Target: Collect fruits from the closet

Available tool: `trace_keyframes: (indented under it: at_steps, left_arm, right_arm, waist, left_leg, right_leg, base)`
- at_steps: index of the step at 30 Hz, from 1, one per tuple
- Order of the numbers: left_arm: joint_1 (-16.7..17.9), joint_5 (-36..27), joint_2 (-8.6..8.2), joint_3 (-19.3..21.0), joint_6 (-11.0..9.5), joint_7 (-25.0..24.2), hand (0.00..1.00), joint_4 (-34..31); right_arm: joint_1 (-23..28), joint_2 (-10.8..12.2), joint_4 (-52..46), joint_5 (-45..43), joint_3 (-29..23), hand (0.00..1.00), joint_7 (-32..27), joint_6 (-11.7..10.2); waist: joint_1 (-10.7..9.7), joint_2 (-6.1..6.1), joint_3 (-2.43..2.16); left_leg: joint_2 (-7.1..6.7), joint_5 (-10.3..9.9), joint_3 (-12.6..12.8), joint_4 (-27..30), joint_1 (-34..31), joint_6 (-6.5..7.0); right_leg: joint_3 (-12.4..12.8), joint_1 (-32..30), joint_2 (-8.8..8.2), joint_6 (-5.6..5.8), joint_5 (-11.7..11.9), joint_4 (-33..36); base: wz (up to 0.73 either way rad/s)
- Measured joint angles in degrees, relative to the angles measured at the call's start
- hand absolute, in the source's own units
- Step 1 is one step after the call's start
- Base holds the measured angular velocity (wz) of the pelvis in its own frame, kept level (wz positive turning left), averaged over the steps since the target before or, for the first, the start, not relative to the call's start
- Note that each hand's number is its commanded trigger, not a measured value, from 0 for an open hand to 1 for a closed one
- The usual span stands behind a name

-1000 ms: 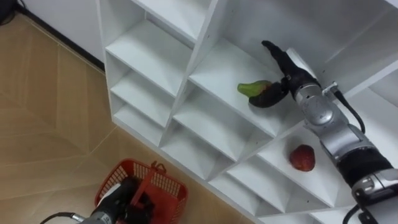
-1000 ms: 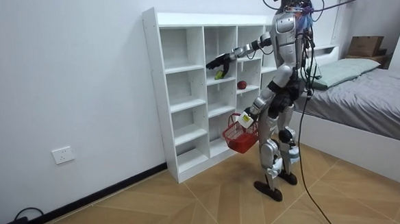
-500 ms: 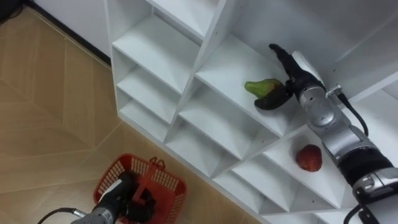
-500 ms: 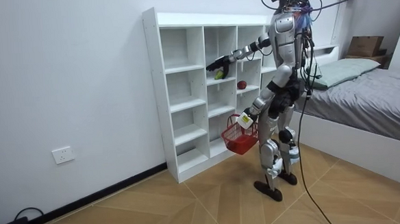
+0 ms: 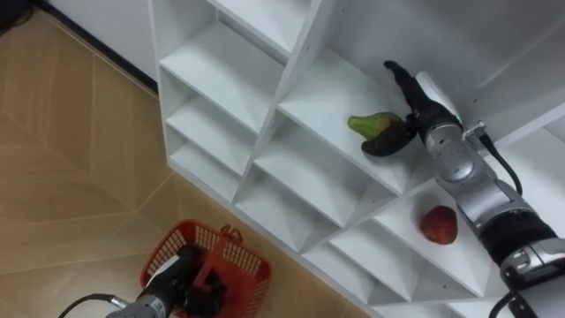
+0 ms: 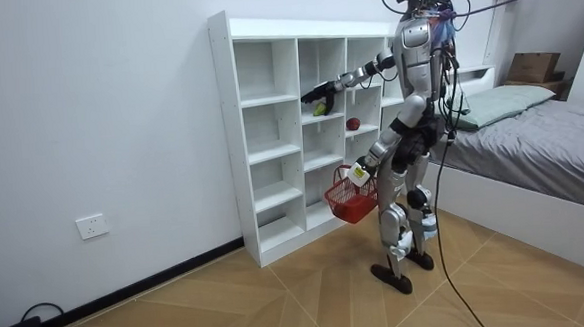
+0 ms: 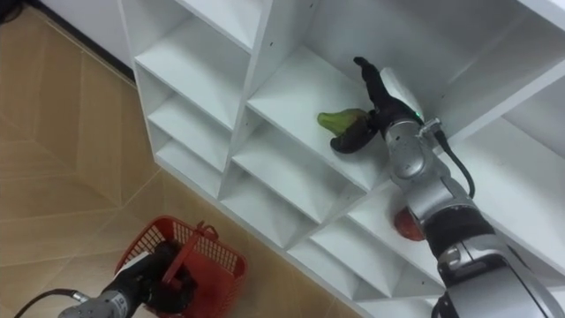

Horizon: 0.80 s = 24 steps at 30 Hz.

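Note:
A green fruit lies on a middle shelf of the white closet. My right hand is at the fruit's right end, open, with fingers straight up behind it and the thumb under it. A red fruit sits in the next column to the right, beside my right forearm. My left hand is low at the bottom left, shut on the handle of a red basket. In the room view I stand facing the closet with the right arm stretched to the green fruit and the basket hanging at knee height.
The other closet compartments are bare. Wooden floor lies to my left. A bed stands close behind me at the room view's right, with a cardboard box beyond it.
The whole picture shifted a little as the head moved. The basket swung slightly to the right in my left hand. My right hand stays at the green fruit.

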Motion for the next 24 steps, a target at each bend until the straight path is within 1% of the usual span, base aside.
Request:
trace_keyframes:
  at_steps: [5,11,15,24]
  left_arm:
    - [0.07,0.08,-0.12,-0.02,0.00,-0.01,1.00,-0.74]
    - [0.15,0.09,-0.05,-0.03,0.00,-0.03,1.00,-1.26]
    - [0.05,0.14,-0.01,-0.01,0.00,-0.04,1.00,-1.26]
    - [-0.04,0.14,0.03,0.11,0.00,-0.03,1.00,-1.26]
  right_arm:
    - [-0.29,-0.09,0.91,1.60,-0.02,0.00,0.86,0.16]
    - [-1.47,-0.08,2.55,3.88,-0.01,0.00,4.65,0.17]
    - [-1.65,-0.09,2.66,3.90,-0.05,0.00,6.29,0.57]
    - [-2.27,-0.09,3.16,5.07,-0.05,0.00,8.30,1.37]
  waist:
    - [0.69,-0.03,-0.02]
    - [0.71,0.04,0.03]
    - [0.72,0.28,0.22]
    - [0.75,0.32,0.25]
  left_leg:
    - [-0.01,0.00,-0.10,0.02,0.02,0.00]
    - [-0.02,0.08,-0.11,0.03,0.02,-0.09]
    - [-0.02,0.08,-0.07,0.08,0.00,-0.09]
    - [-0.04,0.08,-0.01,0.13,-0.05,-0.10]
  right_leg:
    - [0.11,-0.02,0.01,0.00,0.00,0.03]
    - [0.22,-0.08,0.06,-0.12,0.07,0.01]
    - [0.21,-0.10,0.10,-0.16,0.10,0.02]
    - [0.19,-0.24,0.14,-0.33,0.20,0.01]
  base:
    - [0.00]
    - [0.00]
    - [0.00]
    - [0.00]
